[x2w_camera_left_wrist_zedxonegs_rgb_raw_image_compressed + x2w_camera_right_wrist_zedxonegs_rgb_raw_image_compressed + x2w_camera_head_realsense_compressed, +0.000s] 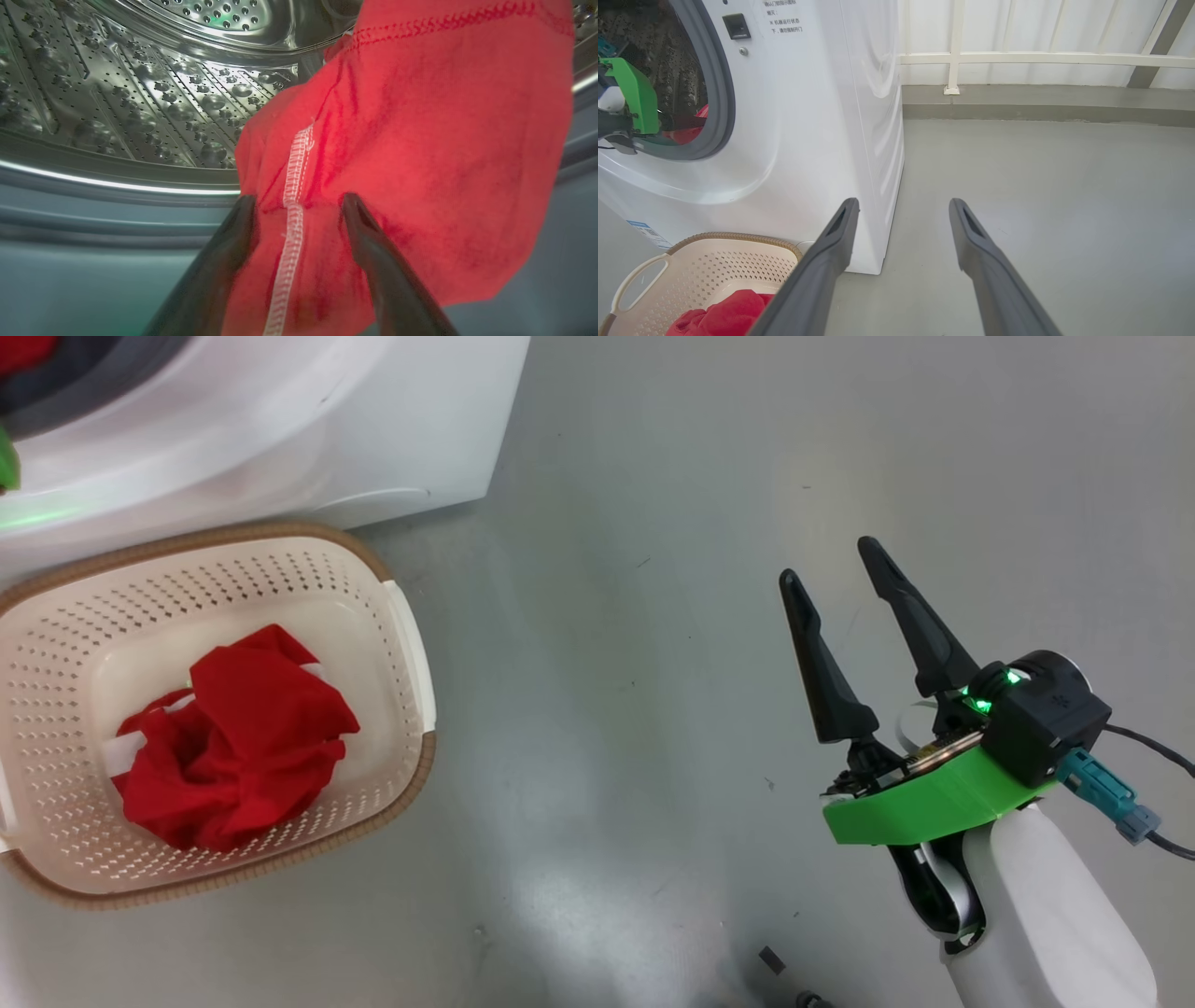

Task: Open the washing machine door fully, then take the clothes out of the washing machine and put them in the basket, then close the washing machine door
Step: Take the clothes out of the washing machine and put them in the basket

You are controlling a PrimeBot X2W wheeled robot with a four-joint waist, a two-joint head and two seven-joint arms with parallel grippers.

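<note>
1. The red garment in the drum [420, 140], which carries a white stitched seam, lies inside the washing machine [808, 116] against the perforated steel drum [140, 93]. Its lower part sits between the two fingers of the left gripper [299, 201].
2. The red garment in the basket [238, 737] lies crumpled on the basket bottom, with white trim showing at its left edge.
3. Left gripper: the jaws are spread wide and red fabric fills the gap between them. In the right wrist view, the arm's green wrist bracket [637, 93] sits at the drum opening.
4. Washing machine: the drum opening is uncovered and the grey gasket [723, 93] is exposed. A blue label [647, 231] sits low on the front.
5. The basket [233, 534] stands upright on the grey floor [653, 616], just in front of the machine.
6. Right gripper [829, 562]: the jaws are wide apart and hold nothing. It hangs above bare floor, to the right of the basket and well apart from it.
</note>
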